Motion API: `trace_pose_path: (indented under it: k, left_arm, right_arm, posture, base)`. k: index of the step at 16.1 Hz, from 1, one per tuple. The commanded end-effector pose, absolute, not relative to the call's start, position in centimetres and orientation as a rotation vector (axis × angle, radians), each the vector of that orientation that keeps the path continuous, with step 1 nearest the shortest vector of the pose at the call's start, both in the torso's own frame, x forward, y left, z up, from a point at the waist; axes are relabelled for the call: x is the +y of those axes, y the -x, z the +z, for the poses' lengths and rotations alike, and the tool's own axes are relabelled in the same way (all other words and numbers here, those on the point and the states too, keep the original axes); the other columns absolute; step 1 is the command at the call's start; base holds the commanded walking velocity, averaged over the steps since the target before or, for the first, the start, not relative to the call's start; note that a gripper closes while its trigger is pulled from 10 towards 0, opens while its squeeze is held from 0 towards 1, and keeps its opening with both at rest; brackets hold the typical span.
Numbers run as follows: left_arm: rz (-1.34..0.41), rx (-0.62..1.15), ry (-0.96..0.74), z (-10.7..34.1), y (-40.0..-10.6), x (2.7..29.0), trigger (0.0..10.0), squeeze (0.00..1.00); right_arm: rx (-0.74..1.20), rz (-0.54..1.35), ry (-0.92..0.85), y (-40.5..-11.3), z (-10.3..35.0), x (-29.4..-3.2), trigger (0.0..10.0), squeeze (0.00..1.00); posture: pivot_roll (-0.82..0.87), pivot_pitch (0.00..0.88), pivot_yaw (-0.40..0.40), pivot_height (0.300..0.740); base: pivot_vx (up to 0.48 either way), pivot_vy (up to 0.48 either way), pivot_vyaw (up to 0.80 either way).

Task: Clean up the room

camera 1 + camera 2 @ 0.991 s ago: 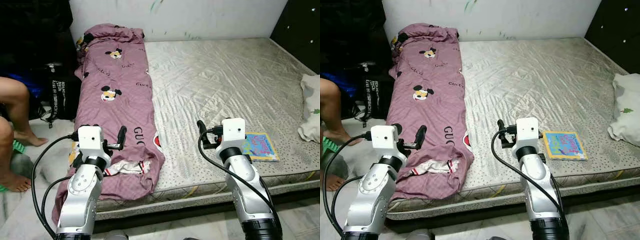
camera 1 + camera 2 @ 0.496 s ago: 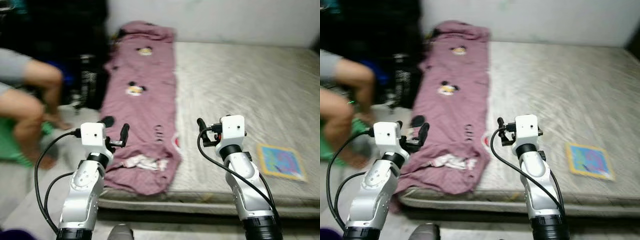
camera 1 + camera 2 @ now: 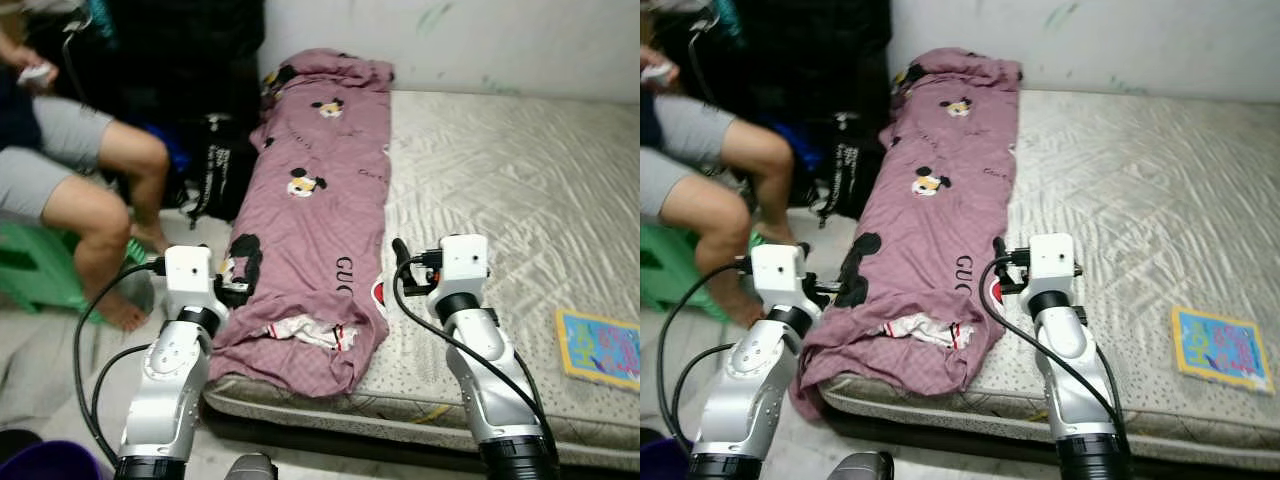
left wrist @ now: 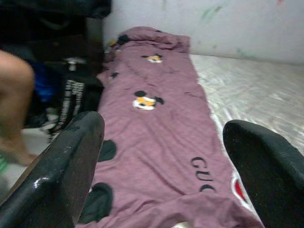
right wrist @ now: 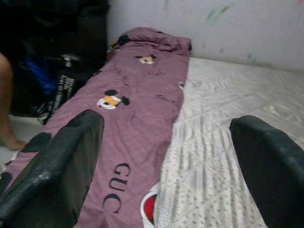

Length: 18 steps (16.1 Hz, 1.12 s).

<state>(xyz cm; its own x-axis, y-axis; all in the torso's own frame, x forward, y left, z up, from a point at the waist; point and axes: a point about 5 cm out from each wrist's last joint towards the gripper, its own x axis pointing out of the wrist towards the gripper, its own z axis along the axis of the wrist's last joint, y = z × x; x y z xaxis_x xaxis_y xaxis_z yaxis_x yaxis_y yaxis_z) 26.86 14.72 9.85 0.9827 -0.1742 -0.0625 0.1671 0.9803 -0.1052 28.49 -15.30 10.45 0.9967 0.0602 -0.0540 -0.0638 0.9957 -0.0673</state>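
A purple blanket (image 3: 320, 230) lies along the mattress's (image 3: 500, 200) left edge; left gripper (image 4: 166, 156) and right gripper (image 5: 166, 156) hover nearby, jaws apart.

A person (image 3: 80, 190) in grey shorts sits on a low green stool (image 3: 35, 275) on the robot's left, bare feet on the pale floor (image 3: 40, 350); one hand (image 3: 30, 65) holds something small and white, perhaps a phone; just beside the person's knee a black bag (image 3: 215, 170) with white lettering leans against the side of the mattress (image 3: 520, 190); behind both stands a dark mass (image 3: 170, 50), too shaded to identify; a white wall (image 3: 500, 40) with faint green smears runs behind the mattress; a purple rim (image 3: 40, 465) shows at the near left corner.
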Motion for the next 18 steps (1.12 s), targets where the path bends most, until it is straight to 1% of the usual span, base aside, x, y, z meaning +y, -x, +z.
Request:
trace_pose_path:
  k: [1, 7, 18]
  left_arm:
    - [-0.176, 0.066, 0.094, 10.23, -26.94, 14.98, 10.0, 0.0]
    - [-0.185, 0.066, 0.09, 10.23, -26.83, 14.98, 10.0, 0.0]
    - [-0.188, 0.063, 0.103, 10.24, -26.76, 14.82, 10.0, 0.0]
  right_arm:
    - [0.046, 0.053, 0.058, -28.47, 10.61, -15.36, 10.0, 0.0]
    - [0.049, 0.052, 0.054, -28.37, 10.56, -15.32, 10.0, 0.0]
    - [0.057, 0.059, 0.055, -28.39, 10.44, -15.36, 10.0, 0.0]
  posture:
    - [0.06, 0.0, 0.002, 0.74]
    - [0.06, 0.0, 0.004, 0.74]
    - [0.06, 0.0, -0.004, 0.74]
  base:
    - [0.0, 0.0, 0.0]
    - [0.0, 0.0, 0.0]
    - [0.0, -0.446, 0.0]
